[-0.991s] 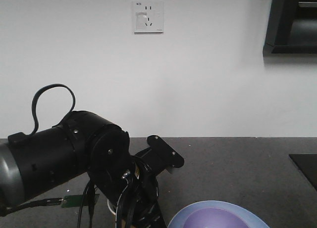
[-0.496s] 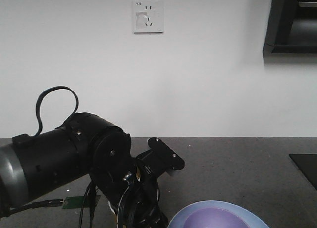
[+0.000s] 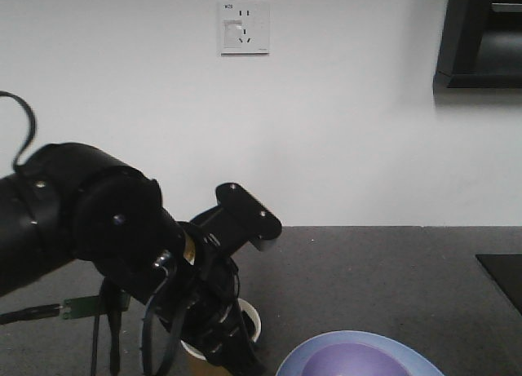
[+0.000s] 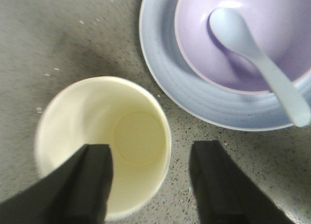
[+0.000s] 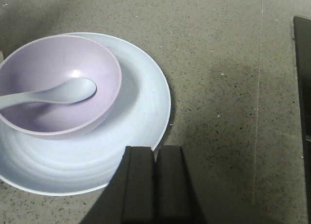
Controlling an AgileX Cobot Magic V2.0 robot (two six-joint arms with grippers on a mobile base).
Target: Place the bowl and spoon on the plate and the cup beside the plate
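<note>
The lavender bowl [image 4: 204,49] sits on the pale blue plate [image 4: 165,73], with the white spoon [image 4: 252,44] lying in it, handle over the rim. The paper cup [image 4: 87,117] stands upright on the counter just left of the plate. My left gripper [image 4: 151,148] is open and straddles the cup's near wall, one finger over its inside and one outside it. In the right wrist view, bowl [image 5: 43,59], spoon [image 5: 63,92] and plate [image 5: 141,102] show again. My right gripper [image 5: 155,151] is shut and empty above the plate's edge.
The grey speckled counter [image 3: 391,262] runs back to a white wall with a socket [image 3: 243,27]. A dark cabinet [image 3: 481,37] hangs at the upper right. A black panel [image 5: 303,78] lies on the counter to the right of the plate.
My left arm has swung leftward and up in the front view. More of the cup's rim now shows beneath it. Plate and bowl have not moved.
</note>
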